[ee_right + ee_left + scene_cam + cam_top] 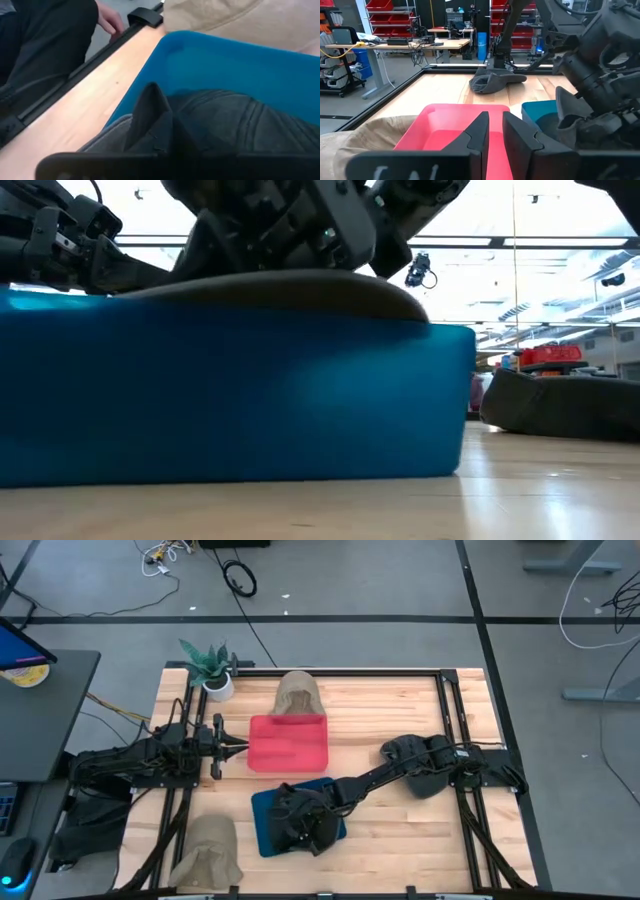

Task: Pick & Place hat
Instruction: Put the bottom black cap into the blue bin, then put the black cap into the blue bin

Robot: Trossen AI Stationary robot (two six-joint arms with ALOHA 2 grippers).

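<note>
Overhead, the right end effector point(303, 823) is down in the blue tray point(266, 810) on the bench point(400, 700), while the left end effector point(240, 749) waits beside the red tray point(290, 745). Low down, a dark hat point(290, 288) shows over the blue tray's wall. From the left wrist, that end effector's fingers point(479, 131) are nearly together, holding nothing. From the right wrist, the fingers point(150, 117) are clamped on the dark hat inside the blue tray.
</note>
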